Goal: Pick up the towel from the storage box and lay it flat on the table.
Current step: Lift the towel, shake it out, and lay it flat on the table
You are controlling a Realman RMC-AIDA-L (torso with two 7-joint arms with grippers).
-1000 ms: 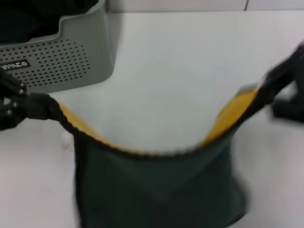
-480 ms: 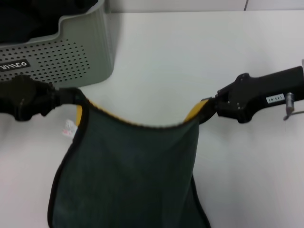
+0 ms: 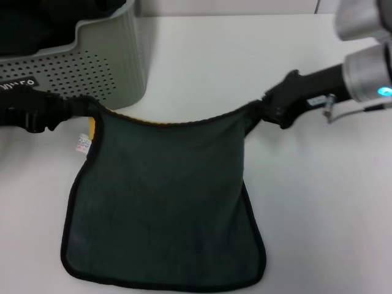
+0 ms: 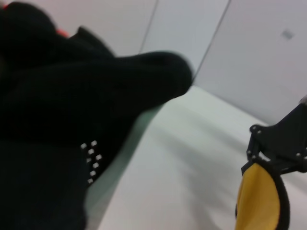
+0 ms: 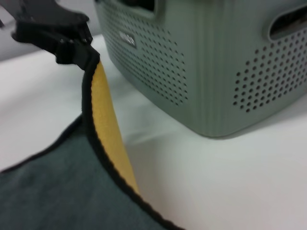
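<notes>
We are holding the towel (image 3: 165,202) spread over the white surface (image 3: 220,61), left gripper (image 3: 76,109) and right gripper (image 3: 266,111) each clamping a far corner.

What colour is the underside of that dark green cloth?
Yellow; the fleecy green towel's reverse shows best in the right wrist view.

One towel (image 3: 165,202), one storage box (image 3: 92,67), one table (image 3: 245,67) and two pincers, left (image 3: 86,109) and right (image 3: 262,110).

Black pincers; right arm (image 3: 367,73) silver w/ blue light.
</notes>
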